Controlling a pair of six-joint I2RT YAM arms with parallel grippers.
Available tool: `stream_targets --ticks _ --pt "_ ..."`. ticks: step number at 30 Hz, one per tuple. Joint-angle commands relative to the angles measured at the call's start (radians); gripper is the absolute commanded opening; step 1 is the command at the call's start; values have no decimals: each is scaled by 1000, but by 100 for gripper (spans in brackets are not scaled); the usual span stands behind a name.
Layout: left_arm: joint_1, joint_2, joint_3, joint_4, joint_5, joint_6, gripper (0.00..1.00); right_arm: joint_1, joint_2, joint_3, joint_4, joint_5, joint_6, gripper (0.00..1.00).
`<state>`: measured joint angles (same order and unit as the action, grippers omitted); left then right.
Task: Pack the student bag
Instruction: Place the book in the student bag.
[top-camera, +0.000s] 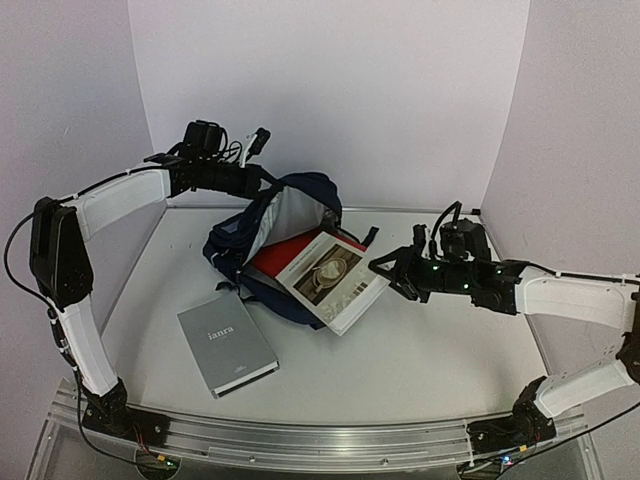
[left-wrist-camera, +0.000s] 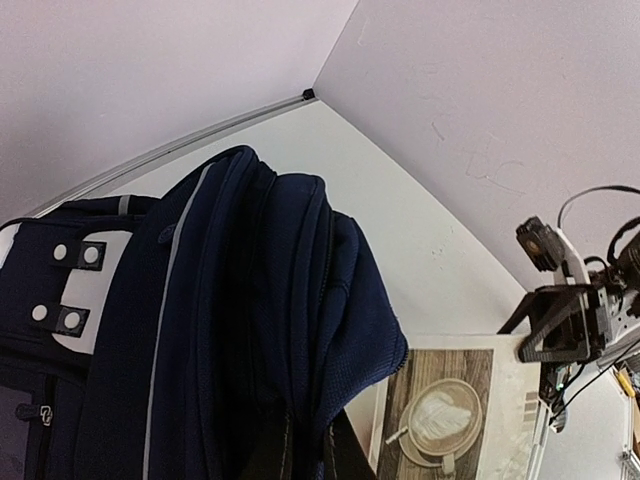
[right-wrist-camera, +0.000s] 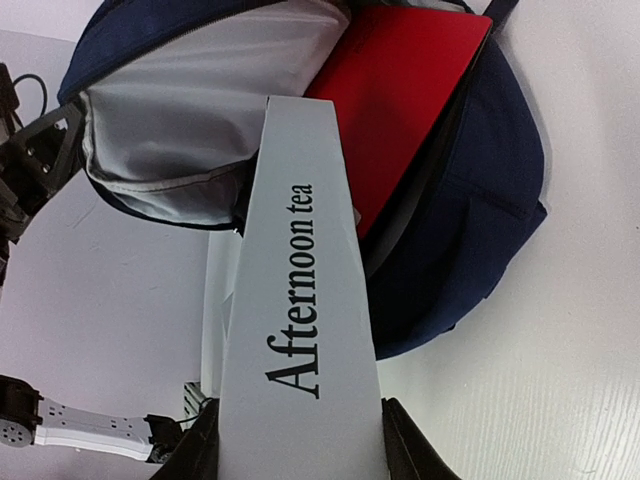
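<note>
From above, the student bag (top-camera: 228, 248) lies at the far middle of the table (top-camera: 430, 360), its mouth gaping toward the near right. My left claw (top-camera: 262, 182) is pinched tight on its upper rim, holding the flap up so the grey lining shows. My right claw (top-camera: 385, 268) grips the white book (top-camera: 332, 278) by its right end, and the book's other end overlaps the mouth, lying on a red book (top-camera: 283, 256) that sits partly inside. A grey book (top-camera: 227, 350) lies on the table near left of the bag, apart from it

My left wrist view shows navy fabric bunched right under the camera, with the white book's coffee-cup cover beyond it on the right

My right wrist view shows my fingers (right-wrist-camera: 405, 445) clamped either side of the spine reading "Afternoon tea", which points into the opening beside the red book

I judge I'm partway through sliding this book in. Next I should push it deeper along the red one with the rim held up, then let go and fetch the grey book
</note>
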<state>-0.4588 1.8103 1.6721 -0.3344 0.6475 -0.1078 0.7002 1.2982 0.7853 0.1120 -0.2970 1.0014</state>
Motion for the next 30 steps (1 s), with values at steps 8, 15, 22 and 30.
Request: stream_targets --ticks 8,15,22,30 --pt "-1 -128 171 195 142 151 0 -94 84 46 215 -103 198 41" --pt "-2 -96 217 250 173 134 0 -93 244 22 213 -156 245 40" --pt "-2 -90 226 373 220 80 0 -84 383 47 163 -111 255 39" --pt "-6 -83 220 460 293 12 0 -84 504 130 172 -13 366 38"
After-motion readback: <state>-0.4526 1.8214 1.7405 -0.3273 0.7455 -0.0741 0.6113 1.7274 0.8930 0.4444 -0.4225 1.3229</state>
